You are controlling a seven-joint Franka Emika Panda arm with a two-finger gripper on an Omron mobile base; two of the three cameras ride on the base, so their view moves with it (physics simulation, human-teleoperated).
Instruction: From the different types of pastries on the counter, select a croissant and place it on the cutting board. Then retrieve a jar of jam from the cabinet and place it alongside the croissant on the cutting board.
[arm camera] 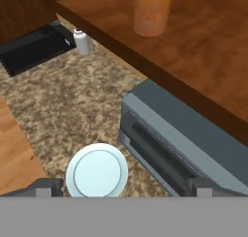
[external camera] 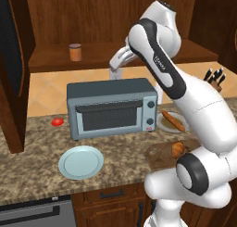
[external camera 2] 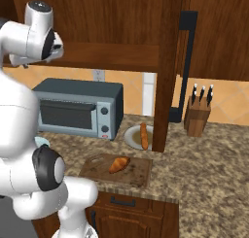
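While croissant (external camera 2: 119, 164) rests on cutting board (external camera 2: 137, 176): jam next.
Jaws: wide, empty.
Risk: jar of jam (arm camera: 151, 11) tips on cabinet (arm camera: 203, 47) shelf if nudged.

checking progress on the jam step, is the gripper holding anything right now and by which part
Nothing is held. The gripper is open and empty, up above the toaster oven; the jar of jam stands untouched on the cabinet shelf.

It is a kitchen. A toaster oven (external camera: 111, 108) sits on the granite counter (external camera: 32, 166). A knife block (external camera 2: 197, 115) stands right of it.
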